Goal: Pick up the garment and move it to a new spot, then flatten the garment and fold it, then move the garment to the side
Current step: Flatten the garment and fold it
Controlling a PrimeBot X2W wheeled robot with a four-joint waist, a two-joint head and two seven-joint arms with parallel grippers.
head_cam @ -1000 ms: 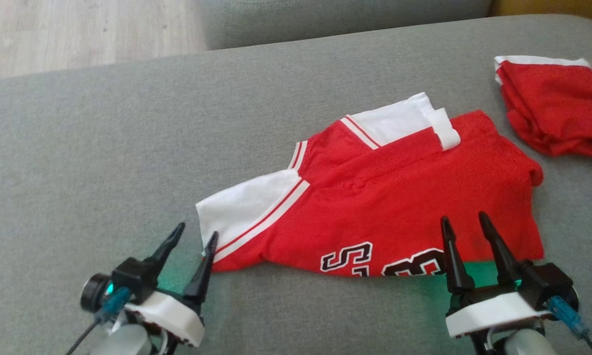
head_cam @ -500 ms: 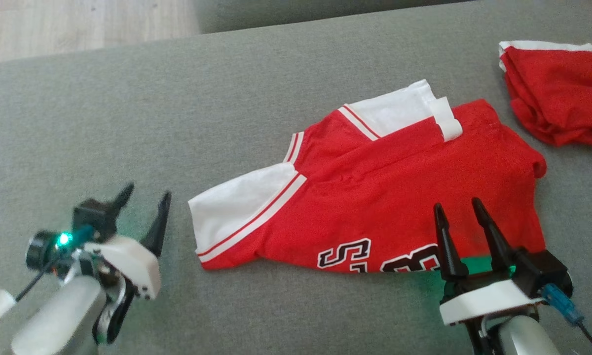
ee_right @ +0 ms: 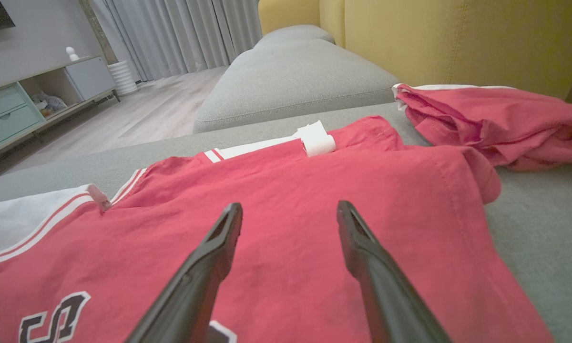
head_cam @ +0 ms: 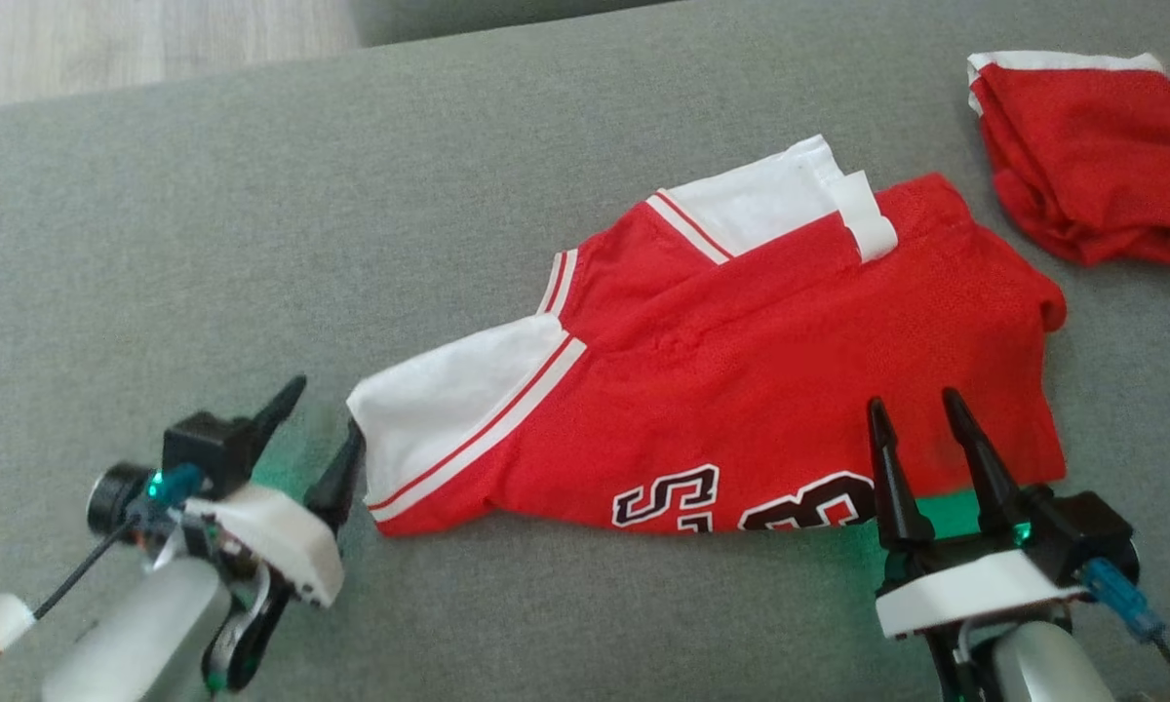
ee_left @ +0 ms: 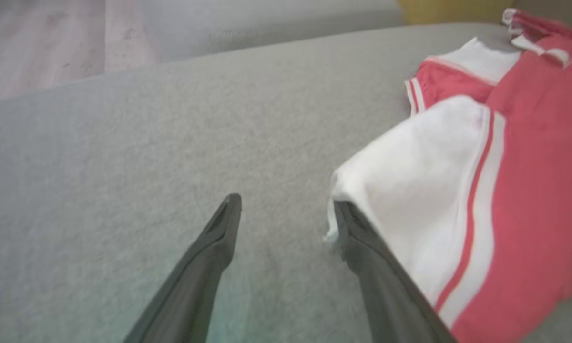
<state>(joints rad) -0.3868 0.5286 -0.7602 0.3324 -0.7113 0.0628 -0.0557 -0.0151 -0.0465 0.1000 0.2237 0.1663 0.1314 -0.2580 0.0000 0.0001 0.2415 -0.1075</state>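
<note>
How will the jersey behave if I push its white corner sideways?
Probably floppy: the jersey lies in soft folds, so its white corner would likely bunch rather than slide everything. It looks thin and light. The woven couch may grip it.

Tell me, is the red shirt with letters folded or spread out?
Folded. The jersey lies doubled on the gray cushion; its black lettering is cut off at the near edge.

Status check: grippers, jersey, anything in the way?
Left gripper open beside jersey, white corner. Right gripper open over lettered edge. Folded flat on cushion. Red cloth apart, far right.
</note>
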